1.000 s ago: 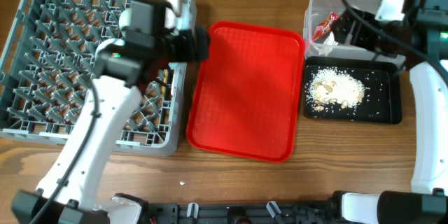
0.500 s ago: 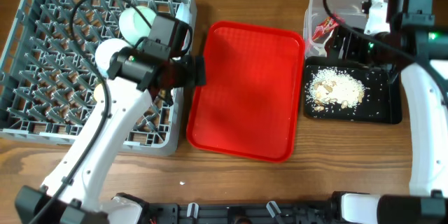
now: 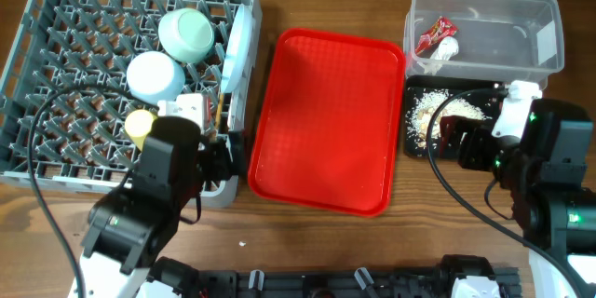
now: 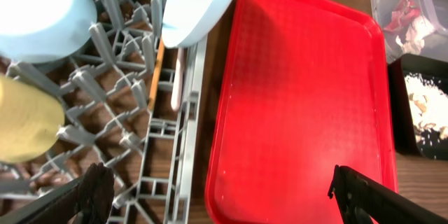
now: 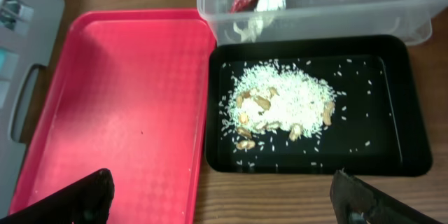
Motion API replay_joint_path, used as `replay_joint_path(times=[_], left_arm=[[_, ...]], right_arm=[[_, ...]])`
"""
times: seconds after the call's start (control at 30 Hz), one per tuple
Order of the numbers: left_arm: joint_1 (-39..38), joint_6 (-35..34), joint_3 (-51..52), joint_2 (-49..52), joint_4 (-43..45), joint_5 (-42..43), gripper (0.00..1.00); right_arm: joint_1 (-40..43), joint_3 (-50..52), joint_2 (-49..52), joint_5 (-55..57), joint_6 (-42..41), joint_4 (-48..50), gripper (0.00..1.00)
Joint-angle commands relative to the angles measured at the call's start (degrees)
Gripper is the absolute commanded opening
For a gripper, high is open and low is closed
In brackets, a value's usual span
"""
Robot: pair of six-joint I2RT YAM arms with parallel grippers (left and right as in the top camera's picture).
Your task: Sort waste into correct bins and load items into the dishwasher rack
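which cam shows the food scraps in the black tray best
The right wrist view: the food scraps lie whole and unobstructed in the black tray. In the overhead view the right arm covers part of them. The left wrist view catches only a sliver at its right edge.

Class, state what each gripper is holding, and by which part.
Nothing is held: the left gripper and the right gripper are both open and empty.
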State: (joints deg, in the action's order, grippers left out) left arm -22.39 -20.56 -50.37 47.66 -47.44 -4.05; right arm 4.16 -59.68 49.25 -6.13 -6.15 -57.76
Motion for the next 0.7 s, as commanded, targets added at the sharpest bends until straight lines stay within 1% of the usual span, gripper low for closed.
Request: replay_joint_path(times=[0.0,0.23,0.4,0.47,0.57,0.67], left_arm=[[0.0,-0.92,0.87,-1.64,-0.61,-0.76,1.0],[0.0,-0.92,0.87,-0.02,-0.83,-0.76,1.0],[0.0,-0.92,0.87,1.57,-0.83,-0.76,1.0],[0.0,-0.92,0.87,2.32,-0.83,-0.76,1.0],[0.0,-0.92,0.87,3.96,-0.83,-0.76,1.0],[0.0,-0.92,0.87,5.38,-0.83,-0.76,1.0]], right_arm=[[-0.09,0.35,-0.24,1.27,0.02,-0.13,1.0],[-0.09,0.35,2.56,1.27,0.0,-0.11,1.0],[-0.11,0.44,7.06,1.27,0.02,0.04,1.0],[-0.09,0.68,7.08,1.27,0.0,0.11,1.0],[-0.22,1.38,3.89,1.27,0.02,0.07,1.0],[-0.96,2.75,-1.7,1.27,0.0,0.11,1.0]])
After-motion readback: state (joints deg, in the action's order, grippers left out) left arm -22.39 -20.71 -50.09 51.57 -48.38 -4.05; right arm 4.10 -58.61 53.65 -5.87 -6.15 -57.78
